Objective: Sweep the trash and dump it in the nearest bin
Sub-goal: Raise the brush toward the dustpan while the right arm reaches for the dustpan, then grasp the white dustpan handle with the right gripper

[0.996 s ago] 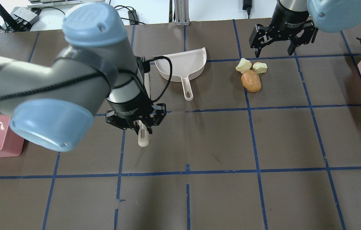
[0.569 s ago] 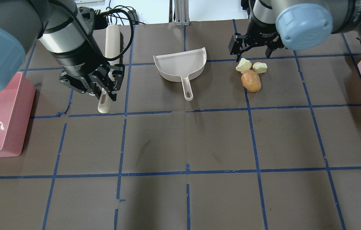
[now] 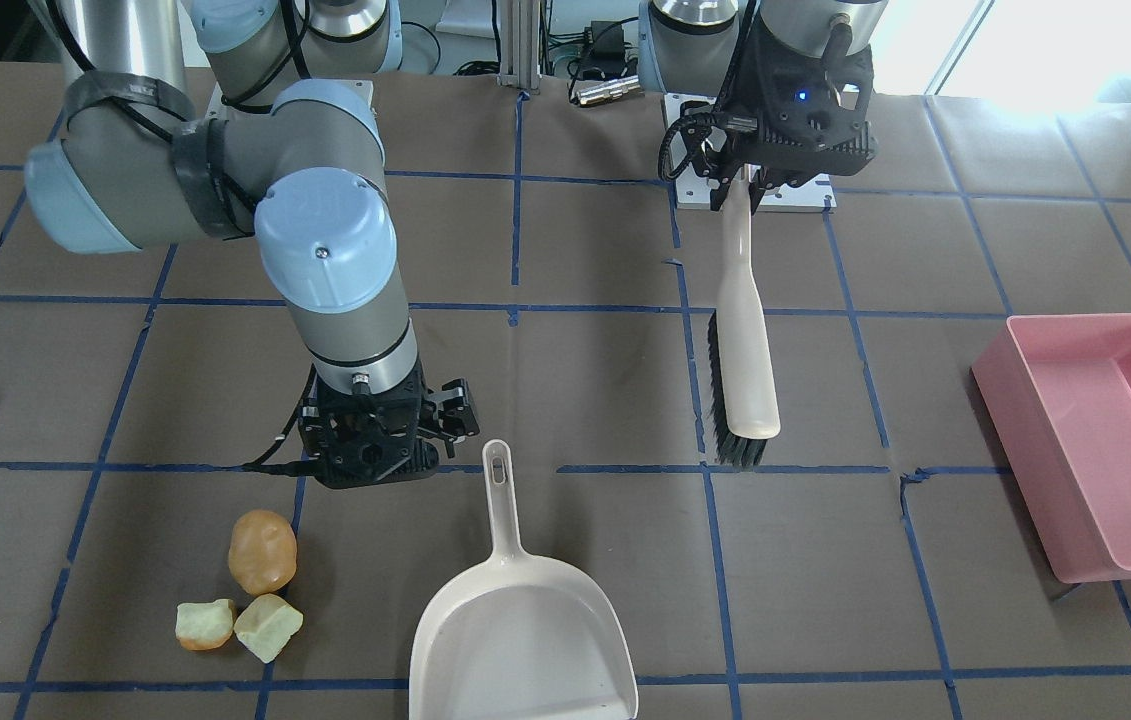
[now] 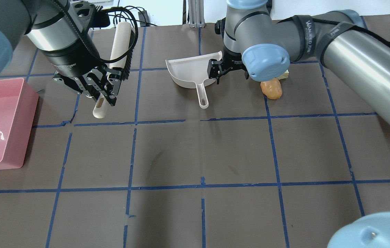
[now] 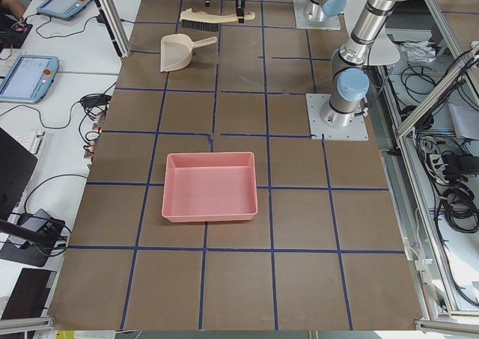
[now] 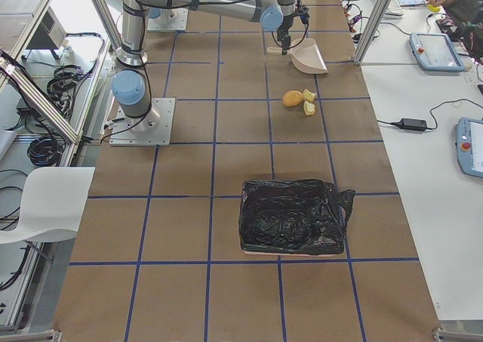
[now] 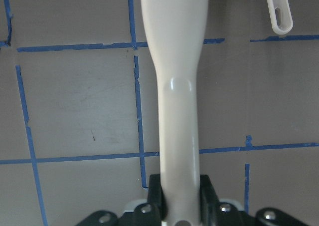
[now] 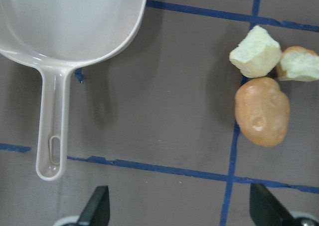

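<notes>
Currently the brush (image 3: 745, 340) is being clamped by the left gripper (image 4: 100, 94), while the right gripper (image 3: 380, 445), jaws apart, is being held between dustpan (image 3: 525, 640) and trash (image 3: 262, 552) on the table (image 3: 565, 400), presumably for grasping the dustpan's handle next.

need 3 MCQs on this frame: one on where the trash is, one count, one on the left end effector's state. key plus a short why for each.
1. Where is the trash?
A) in the dustpan
B) on the table beside the dustpan
C) in the right end effector

2. How many trash lumps are there?
A) two
B) five
C) three

3. The left end effector is:
A) shut on the brush
B) open, empty
C) shut on the dustpan

Key:
1 B: the lumps lie on the table, the dustpan is empty, and the right end effector is open and empty.
2 C: one brown lump and two pale chunks.
3 A: the left wrist view shows it clamped on the brush handle.
</notes>
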Available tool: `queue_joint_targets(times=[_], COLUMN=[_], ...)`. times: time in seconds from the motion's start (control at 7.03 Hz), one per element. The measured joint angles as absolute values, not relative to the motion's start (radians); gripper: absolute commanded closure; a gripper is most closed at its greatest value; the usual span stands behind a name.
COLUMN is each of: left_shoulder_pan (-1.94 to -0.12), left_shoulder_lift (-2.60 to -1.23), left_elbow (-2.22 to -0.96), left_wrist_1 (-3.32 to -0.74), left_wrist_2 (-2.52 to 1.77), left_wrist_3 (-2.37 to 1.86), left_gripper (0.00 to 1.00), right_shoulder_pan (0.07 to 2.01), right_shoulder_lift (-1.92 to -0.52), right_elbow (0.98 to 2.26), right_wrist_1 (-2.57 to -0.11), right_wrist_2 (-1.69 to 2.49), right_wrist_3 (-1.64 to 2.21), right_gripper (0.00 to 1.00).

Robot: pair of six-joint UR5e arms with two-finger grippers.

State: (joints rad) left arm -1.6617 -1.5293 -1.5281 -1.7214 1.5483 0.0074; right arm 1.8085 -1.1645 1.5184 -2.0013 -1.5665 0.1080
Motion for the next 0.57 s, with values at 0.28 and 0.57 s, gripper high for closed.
queue_joint_targets(times=[0.28,0.57], left_shoulder_pan=[-1.662,-1.662], left_shoulder_lift=[-1.528,-1.528], left_elbow=[-1.53,-1.53], left_wrist_1=[-1.721,-1.719], left_wrist_2=[1.549,1.549], left_wrist_3=[0.013,0.014], left_gripper=[1.0,1.0], right_shoulder_pan=[1.862,1.882], right_shoulder_lift=[-1.11,-1.071], right_elbow=[1.52,1.52], right_wrist_1=[-2.067,-2.119], right_wrist_2=[-1.531,-1.519], right_wrist_3=[0.222,0.256], right_gripper=[0.01,0.03])
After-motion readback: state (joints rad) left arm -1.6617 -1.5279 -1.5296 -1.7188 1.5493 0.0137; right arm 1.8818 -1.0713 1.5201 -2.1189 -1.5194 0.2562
